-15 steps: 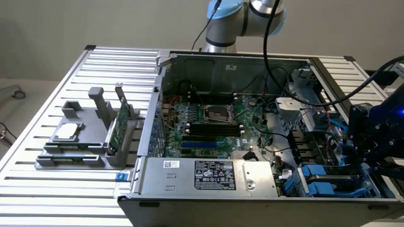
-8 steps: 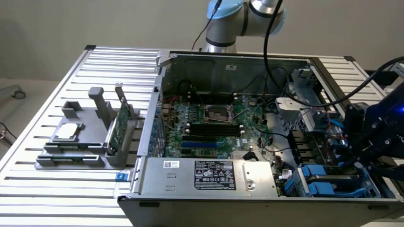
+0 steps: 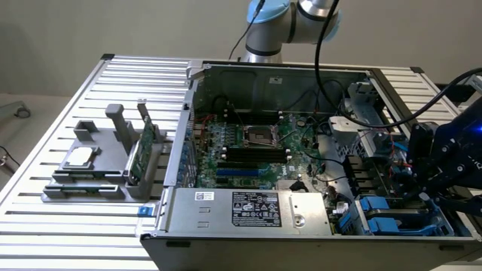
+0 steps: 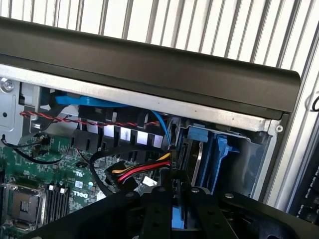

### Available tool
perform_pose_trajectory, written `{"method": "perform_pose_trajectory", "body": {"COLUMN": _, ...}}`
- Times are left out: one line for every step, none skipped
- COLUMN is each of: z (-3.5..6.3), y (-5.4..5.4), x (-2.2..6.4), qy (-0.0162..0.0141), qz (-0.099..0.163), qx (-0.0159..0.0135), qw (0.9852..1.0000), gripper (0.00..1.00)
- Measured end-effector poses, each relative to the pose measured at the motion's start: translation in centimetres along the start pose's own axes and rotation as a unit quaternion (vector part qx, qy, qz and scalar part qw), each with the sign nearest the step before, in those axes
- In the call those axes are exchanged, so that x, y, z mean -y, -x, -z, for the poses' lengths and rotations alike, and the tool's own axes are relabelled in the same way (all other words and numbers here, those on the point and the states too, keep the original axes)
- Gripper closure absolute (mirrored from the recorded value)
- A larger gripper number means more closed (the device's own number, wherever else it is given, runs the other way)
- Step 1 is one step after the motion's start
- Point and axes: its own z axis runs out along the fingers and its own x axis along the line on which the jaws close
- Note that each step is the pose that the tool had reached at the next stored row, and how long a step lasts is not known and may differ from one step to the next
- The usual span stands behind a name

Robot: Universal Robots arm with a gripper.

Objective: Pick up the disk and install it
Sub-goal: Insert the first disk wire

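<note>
In the exterior view we see the gripper (image 3: 428,192) low over the blue drive bay (image 3: 384,219), at the computer case's (image 3: 226,226) corner on the exterior view's right. In the wrist view its fingers are clenched on the blue frame of the disk (image 4: 197,149), which stands on edge in that bay.

- The exterior view stands off and high, looking down over the slatted worktop (image 3: 68,84) into the open computer case (image 3: 301,69), with the arm (image 3: 279,22) at the far side.
- The wrist view sits close inside the case, looking past the gripper (image 4: 180,199) toward one case wall (image 4: 149,69) and the worktop (image 4: 199,20) beyond.
- Both views show the motherboard (image 3: 256,152) (image 4: 40,169) and the blue drive bays (image 3: 384,217) (image 4: 209,149).
</note>
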Motion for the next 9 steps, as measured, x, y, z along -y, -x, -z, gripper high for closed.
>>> {"method": "perform_pose_trajectory", "body": {"z": 0.01, "y": 0.00, "x": 0.00, "qy": 0.0000, "qz": 0.000, "qx": 0.0001, "qw": 1.0000, "gripper": 0.83}}
{"method": "perform_pose_trajectory", "body": {"z": 0.00, "y": 0.00, "x": 0.00, "qy": 0.0000, "qz": 0.000, "qx": 0.0000, "qw": 1.0000, "gripper": 0.83}}
{"method": "perform_pose_trajectory", "body": {"z": 0.00, "y": 0.00, "x": 0.01, "qy": 0.0000, "qz": 0.000, "qx": 0.0000, "qw": 1.0000, "gripper": 0.83}}
{"method": "perform_pose_trajectory", "body": {"z": -0.01, "y": -0.01, "x": 0.05, "qy": 0.0001, "qz": -0.001, "qx": -0.0001, "qw": 1.0000, "gripper": 0.83}}
{"method": "perform_pose_trajectory", "body": {"z": -0.01, "y": -0.02, "x": 0.08, "qy": 0.0002, "qz": -0.002, "qx": 0.0000, "qw": 1.0000, "gripper": 0.83}}
{"method": "perform_pose_trajectory", "body": {"z": -0.01, "y": -0.03, "x": 0.12, "qy": 0.0003, "qz": -0.004, "qx": 0.0002, "qw": 1.0000, "gripper": 0.83}}
{"method": "perform_pose_trajectory", "body": {"z": -0.01, "y": -0.04, "x": 0.14, "qy": 0.0003, "qz": -0.005, "qx": 0.0007, "qw": 1.0000, "gripper": 0.83}}
{"method": "perform_pose_trajectory", "body": {"z": -0.01, "y": -0.04, "x": 0.16, "qy": 0.0003, "qz": -0.006, "qx": 0.0014, "qw": 1.0000, "gripper": 0.83}}
{"method": "perform_pose_trajectory", "body": {"z": -0.01, "y": -0.05, "x": 0.16, "qy": 0.0002, "qz": -0.008, "qx": 0.0028, "qw": 1.0000, "gripper": 0.83}}
